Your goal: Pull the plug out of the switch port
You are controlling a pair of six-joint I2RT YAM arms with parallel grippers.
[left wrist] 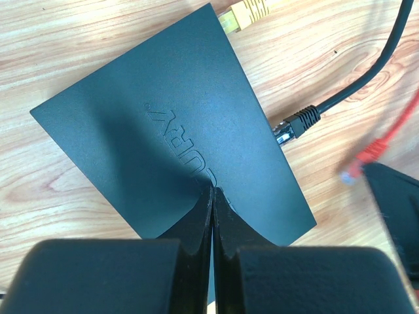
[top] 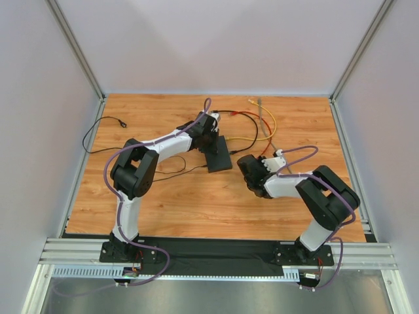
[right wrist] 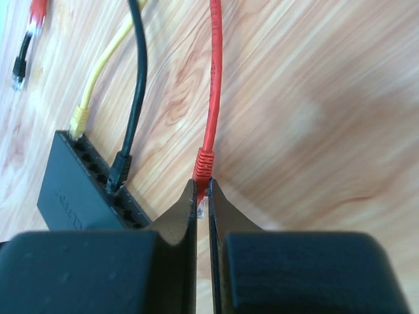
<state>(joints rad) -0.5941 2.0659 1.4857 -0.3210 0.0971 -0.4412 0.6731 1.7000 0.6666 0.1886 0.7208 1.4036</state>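
The switch (top: 219,157) is a flat matte black box at the table's middle; it also shows in the left wrist view (left wrist: 170,131) and the right wrist view (right wrist: 69,193). My left gripper (left wrist: 213,191) is shut and empty, with its tips resting on the switch's top. A yellow plug (right wrist: 80,119) and a black plug (right wrist: 119,169) sit in its sockets. My right gripper (right wrist: 202,190) is shut on a red plug (right wrist: 203,167), which is out of the sockets, just to the right of the switch. The red plug also shows blurred in the left wrist view (left wrist: 357,167).
Yellow (top: 265,127), red (top: 243,118) and grey (top: 264,116) cables trail to the back right of the switch. A thin black lead (top: 105,127) lies at the left. Another loose red and black plug (right wrist: 25,42) lies further back. Frame posts and walls bound the table.
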